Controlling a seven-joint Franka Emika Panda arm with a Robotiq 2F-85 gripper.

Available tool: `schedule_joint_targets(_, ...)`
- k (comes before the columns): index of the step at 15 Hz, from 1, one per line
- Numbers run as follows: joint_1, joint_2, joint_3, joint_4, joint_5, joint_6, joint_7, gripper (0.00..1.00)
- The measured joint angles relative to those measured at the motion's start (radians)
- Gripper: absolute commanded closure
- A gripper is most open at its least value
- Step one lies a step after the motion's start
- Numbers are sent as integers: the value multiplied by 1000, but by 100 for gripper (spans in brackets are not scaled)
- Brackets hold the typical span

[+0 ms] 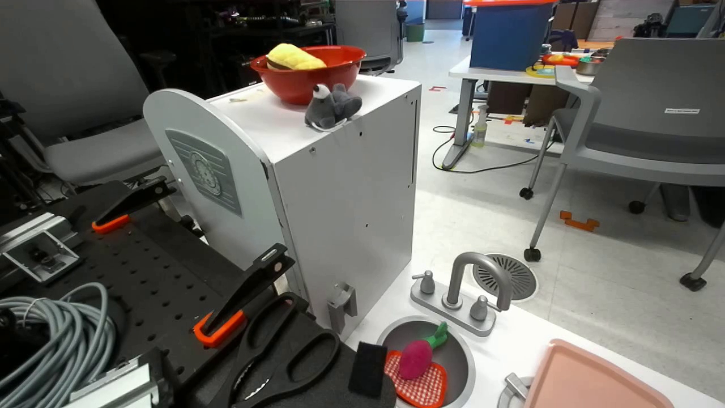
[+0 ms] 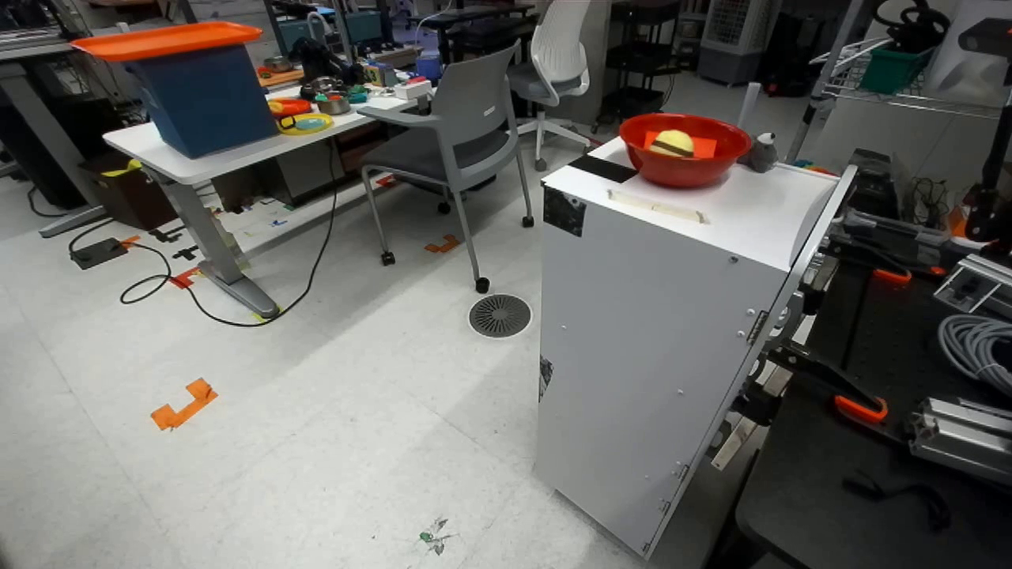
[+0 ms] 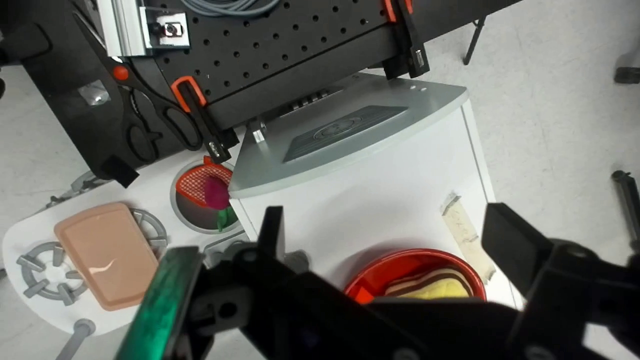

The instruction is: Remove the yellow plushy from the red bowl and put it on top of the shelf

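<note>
The yellow plushy lies in the red bowl in both exterior views, plushy (image 1: 291,58) (image 2: 672,143) and bowl (image 1: 311,85) (image 2: 684,171). The bowl stands on the flat top of the white shelf (image 1: 351,187) (image 2: 648,316). In the wrist view the shelf top (image 3: 325,225) shows with the bowl (image 3: 380,265) and the plushy (image 3: 442,289) at the lower middle, partly hidden behind the gripper body. My gripper (image 3: 387,225) is wide open, with nothing between its fingers, over the shelf top. It is out of view in both exterior views.
A dark grey soft toy (image 1: 331,105) sits beside the bowl at the shelf edge. The shelf's rounded panel (image 1: 209,170) rises above its top. Black clamps (image 1: 243,294) and scissors (image 1: 277,351) lie on the black table. A toy sink (image 1: 464,362) with a faucet (image 1: 476,277) stands below.
</note>
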Motion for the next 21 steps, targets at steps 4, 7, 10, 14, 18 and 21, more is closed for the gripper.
schedule_joint_targets(4, -14, 0, 0, 5, 0, -10, 17, 0)
schedule_joint_targets(7, -14, 0, 1, 6, 0, -10, 22, 0)
schedule_joint_targets(10, -14, 0, 9, 0, -6, -10, 20, 0)
schedule_joint_targets(14, -14, 15, 23, 1, -6, -10, 20, 0)
schedule_joint_targets(18, -14, 78, 21, 36, -3, -10, 20, 0)
schedule_joint_targets(21, -15, 144, 9, 82, -2, -10, 19, 0)
